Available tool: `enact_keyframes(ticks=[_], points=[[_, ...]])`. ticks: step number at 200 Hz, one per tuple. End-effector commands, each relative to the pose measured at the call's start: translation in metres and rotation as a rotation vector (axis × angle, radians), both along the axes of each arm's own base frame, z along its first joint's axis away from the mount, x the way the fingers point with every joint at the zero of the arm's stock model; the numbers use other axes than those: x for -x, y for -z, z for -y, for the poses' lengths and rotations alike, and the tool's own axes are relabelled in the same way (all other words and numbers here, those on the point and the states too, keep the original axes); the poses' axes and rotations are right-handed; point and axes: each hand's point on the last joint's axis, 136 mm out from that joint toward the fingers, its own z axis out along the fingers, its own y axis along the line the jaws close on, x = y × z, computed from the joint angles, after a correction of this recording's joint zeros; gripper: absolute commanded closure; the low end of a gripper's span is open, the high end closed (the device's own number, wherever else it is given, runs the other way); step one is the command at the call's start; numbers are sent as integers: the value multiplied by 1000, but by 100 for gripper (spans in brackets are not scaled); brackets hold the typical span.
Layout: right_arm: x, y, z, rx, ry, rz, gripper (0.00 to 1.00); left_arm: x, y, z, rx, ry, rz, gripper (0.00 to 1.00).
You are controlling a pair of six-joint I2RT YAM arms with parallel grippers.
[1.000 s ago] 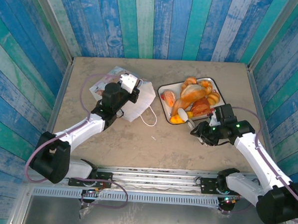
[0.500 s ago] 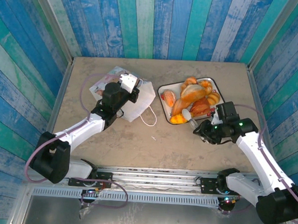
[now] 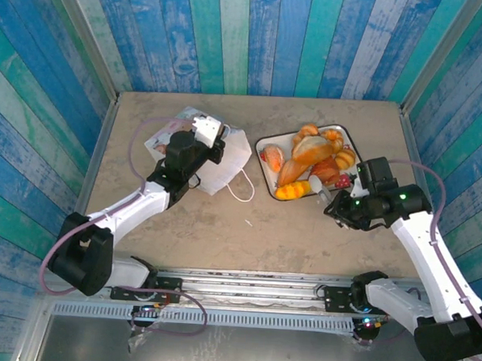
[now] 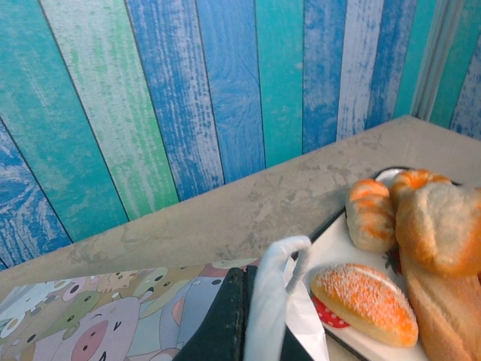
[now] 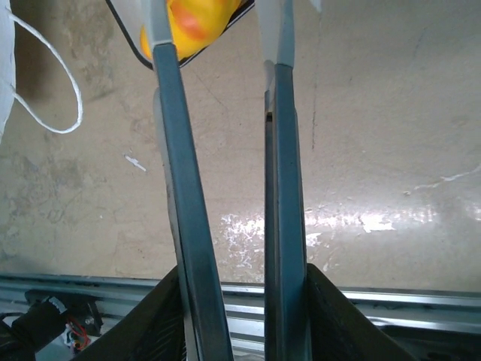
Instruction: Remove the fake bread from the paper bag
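Fake bread [image 3: 307,156] on tray [image 3: 265,143] just beyond empty, parted right fingers [image 5: 180,165]; left fingers [image 4: 225,323] tight on paper bag [image 3: 230,156]

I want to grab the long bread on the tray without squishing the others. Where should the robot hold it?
Probably around the middle of the long loaf, coming straight down from above with the fingers set across its width. It lies slanted on the tray with other pastries packed along its right side, so the top looks like the freest way in.
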Motion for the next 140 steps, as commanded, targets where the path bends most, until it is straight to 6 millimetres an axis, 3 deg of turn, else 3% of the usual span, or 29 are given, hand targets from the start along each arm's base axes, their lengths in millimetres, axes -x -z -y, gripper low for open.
enact_keyframes(ticks=[1, 42, 52, 100, 140], points=[[12, -14, 19, 92, -3, 21, 63, 2, -50, -11, 120, -62, 50, 100], [20, -25, 39, 188, 7, 58, 65, -5, -75, -21, 286, -142, 13, 100], [20, -28, 39, 188, 5, 74, 65, 0, -92, -27, 346, -161, 27, 100], [20, -32, 39, 198, -11, 105, 66, -6, -121, -60, 663, -202, -15, 100], [15, -35, 26, 201, -43, 149, 67, -14, -122, -97, 916, -222, -54, 100]])
